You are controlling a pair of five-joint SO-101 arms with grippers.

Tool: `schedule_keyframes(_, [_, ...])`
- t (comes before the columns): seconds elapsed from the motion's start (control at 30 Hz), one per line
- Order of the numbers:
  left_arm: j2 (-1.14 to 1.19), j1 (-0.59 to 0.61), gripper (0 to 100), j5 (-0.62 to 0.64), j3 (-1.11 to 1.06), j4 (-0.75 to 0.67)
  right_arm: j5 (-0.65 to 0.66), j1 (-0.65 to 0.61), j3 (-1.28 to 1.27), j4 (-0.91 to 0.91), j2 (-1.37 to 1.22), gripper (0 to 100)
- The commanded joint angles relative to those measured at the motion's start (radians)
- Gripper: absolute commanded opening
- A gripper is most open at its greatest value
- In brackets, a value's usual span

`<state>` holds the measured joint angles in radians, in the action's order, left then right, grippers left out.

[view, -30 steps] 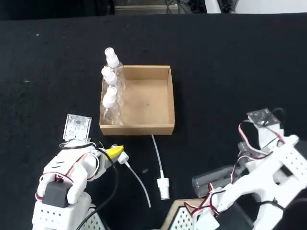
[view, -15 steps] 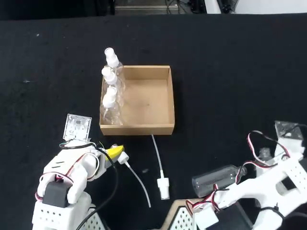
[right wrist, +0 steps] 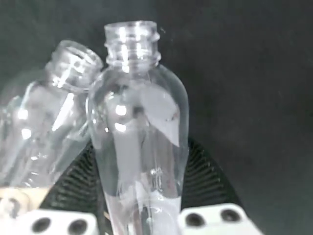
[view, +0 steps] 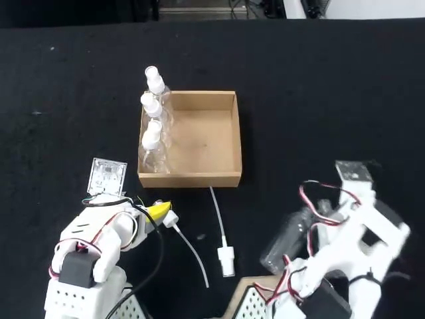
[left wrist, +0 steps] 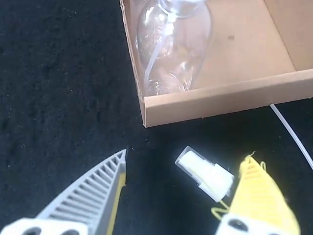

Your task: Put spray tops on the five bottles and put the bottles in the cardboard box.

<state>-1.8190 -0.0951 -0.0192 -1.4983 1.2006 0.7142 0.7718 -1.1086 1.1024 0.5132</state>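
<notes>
On the black table (view: 332, 80), the brown square cardboard box (view: 199, 179) sits left of centre. Three clear plastic bottles with white spray tops (view: 158, 116) lie in a row along its left wall; the nearest one (left wrist: 173, 44) rests against the box's near-left corner.

Near and to the left of the box, the left gripper (left wrist: 186, 159) stands spread wide just above the table. A white spray top with a thin tube (left wrist: 205, 175) lies between its jaws, touching the yellow finger (left wrist: 257, 191) and well apart from the grey finger (left wrist: 95, 196). A second white spray top (view: 226, 259) lies loose on the table to the right, its tube running far toward the box's near wall.

At the near right, the right gripper (right wrist: 139, 161) is clamped on a clear open-necked plastic bottle (right wrist: 139, 112), jaws on either side of its body. A second clear open-necked bottle (right wrist: 44, 112) lies just beside it, tilted; whether the two touch cannot be told.
</notes>
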Motion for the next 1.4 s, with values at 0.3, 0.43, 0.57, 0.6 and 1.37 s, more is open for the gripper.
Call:
schedule_keyframes(0.3, [-0.005,0.001,33,-0.005,0.016,0.002,-0.273,-0.422,0.12,0.146,0.002,2.1])
schedule_keyframes(0.43, [-0.005,0.001,33,-0.005,0.016,0.002,-0.324,-0.499,0.153,0.146,0.002,2.1])
schedule_keyframes(0.57, [-0.005,0.001,33,-0.005,0.016,0.002,-0.33,-0.578,0.147,0.146,0.002,2.1])
schedule_keyframes(0.6, [-0.005,0.001,33,-0.005,0.016,0.002,-0.33,-0.592,0.145,0.146,0.002,2.1])
schedule_keyframes(1.37, [-0.005,0.001,33,-0.005,0.012,0.002,0.129,-0.247,0.111,-0.049,-0.007,2.9])
